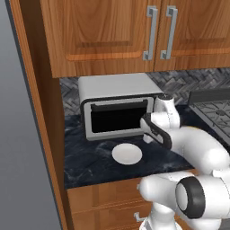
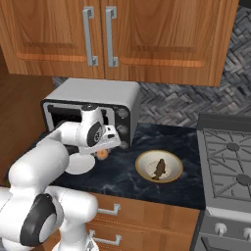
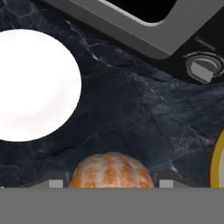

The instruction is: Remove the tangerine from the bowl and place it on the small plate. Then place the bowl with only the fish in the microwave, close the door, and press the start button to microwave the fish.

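Note:
My gripper is shut on the tangerine, holding it a little above the dark counter. In the hand view the tangerine sits between the fingertips. The small plate lies to the gripper's left, white and bare; it also appears in the left base view as the small plate. The bowl rests on the counter to the right, with the dark fish inside. The bowl's yellow rim edges the hand view. The microwave and its door are in view.
The silver microwave with knobs stands at the back of the counter, just behind the plate. A stove lies to the right. Wooden cabinets hang overhead, and a tall wooden panel closes the left.

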Tool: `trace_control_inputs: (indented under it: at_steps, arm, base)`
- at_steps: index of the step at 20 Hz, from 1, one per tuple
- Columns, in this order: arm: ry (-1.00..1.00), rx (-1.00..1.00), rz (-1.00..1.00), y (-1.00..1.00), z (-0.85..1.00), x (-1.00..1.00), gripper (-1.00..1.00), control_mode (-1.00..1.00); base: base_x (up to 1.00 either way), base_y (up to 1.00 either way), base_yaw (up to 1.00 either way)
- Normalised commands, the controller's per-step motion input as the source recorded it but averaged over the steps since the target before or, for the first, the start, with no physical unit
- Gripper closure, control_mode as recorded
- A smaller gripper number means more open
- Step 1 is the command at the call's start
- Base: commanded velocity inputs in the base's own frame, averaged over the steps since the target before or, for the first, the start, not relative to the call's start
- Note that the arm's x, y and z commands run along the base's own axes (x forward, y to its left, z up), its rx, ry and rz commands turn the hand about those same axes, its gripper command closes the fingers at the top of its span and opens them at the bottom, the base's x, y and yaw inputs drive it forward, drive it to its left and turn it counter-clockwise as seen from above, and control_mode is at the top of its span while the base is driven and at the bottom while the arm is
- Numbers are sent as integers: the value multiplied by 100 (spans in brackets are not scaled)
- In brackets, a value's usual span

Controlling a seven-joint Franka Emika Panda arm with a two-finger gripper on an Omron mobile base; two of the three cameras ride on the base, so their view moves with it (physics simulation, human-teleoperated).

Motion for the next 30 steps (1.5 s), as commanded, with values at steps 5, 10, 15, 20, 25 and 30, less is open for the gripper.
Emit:
trace_control_inputs:
  at_steps: [5,10,15,20,25,30]
  arm:
    - [21,-13,-6,100,-28,0,100,-100]
    - [21,-17,0,97,-41,16,100,-100]
    - [13,-3,0,29,-38,36,100,-100]
    - [0,0,0,-1,-4,39,100,-100]
    - [-1,0,0,-2,-19,8,-100,-100]
    - [-6,0,0,-1,-15,-5,-100,-100]
  base:
    - [0,0,0]
    - [0,0,0]
    - [0,0,0]
    - [0,0,0]
    - [0,0,0]
    - [0,0,0]
